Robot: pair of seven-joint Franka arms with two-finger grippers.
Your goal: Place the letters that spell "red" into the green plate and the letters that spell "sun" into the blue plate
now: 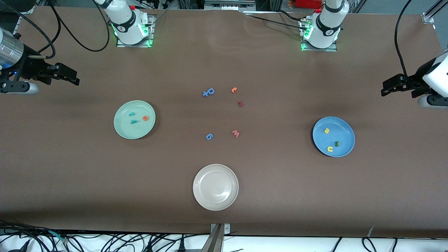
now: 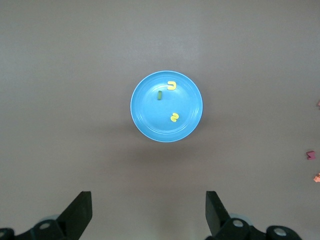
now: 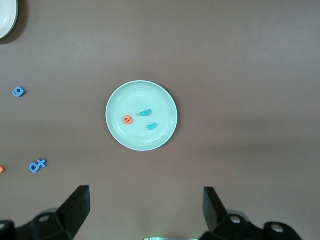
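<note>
On the green plate [image 1: 123, 130]: orange e [image 1: 145, 118], teal d [image 1: 134, 121], teal r [image 1: 131, 113].
On the blue plate [image 1: 344, 127]: yellow s [image 1: 326, 131], yellow u [image 1: 329, 149], green l [image 1: 337, 143].
Left gripper [image 1: 385, 89]: raised at its table end, fingers apart, empty.
Right gripper [image 1: 75, 78]: likewise.

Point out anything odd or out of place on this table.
Nothing stands out. The green plate holds three letters, the blue plate three; the beige plate is empty, and loose letters lie flat mid-table.
</note>
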